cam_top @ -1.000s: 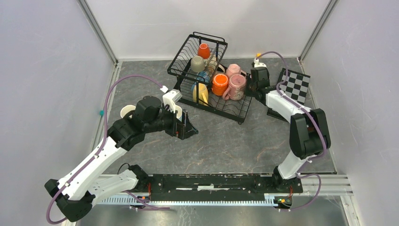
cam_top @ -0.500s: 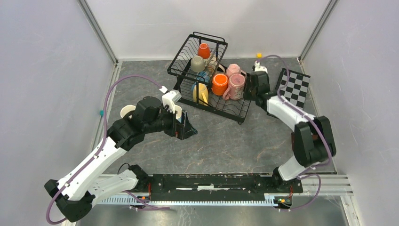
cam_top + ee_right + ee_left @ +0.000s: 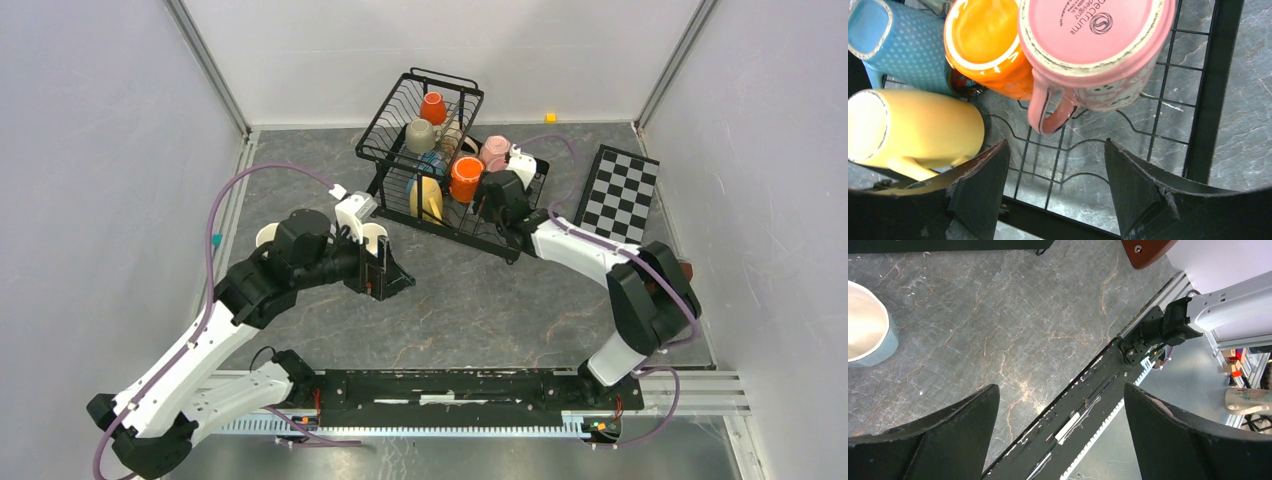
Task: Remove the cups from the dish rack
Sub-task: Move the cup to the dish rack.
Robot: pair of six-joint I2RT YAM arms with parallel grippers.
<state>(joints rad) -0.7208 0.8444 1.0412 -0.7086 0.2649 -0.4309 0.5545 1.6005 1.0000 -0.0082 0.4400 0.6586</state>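
Right claw (image 3: 1055,152) is wide open and empty, hovering over the rack (image 3: 1205,100) right by the pink mug (image 3: 1098,55); orange mug (image 3: 983,45) and yellow mug (image 3: 913,130) sit alongside in it. Left claw (image 3: 1060,390) open too, above the tabletop (image 3: 998,315).

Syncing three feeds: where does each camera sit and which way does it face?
Top external: high behind the bases, looking down on dish rack, left arm and right arm.
Left wrist: faces back over tabletop to base rail, past open left gripper.
Right wrist: faces down into the rack, past open right gripper.
Top and right wrist share the orange mug.
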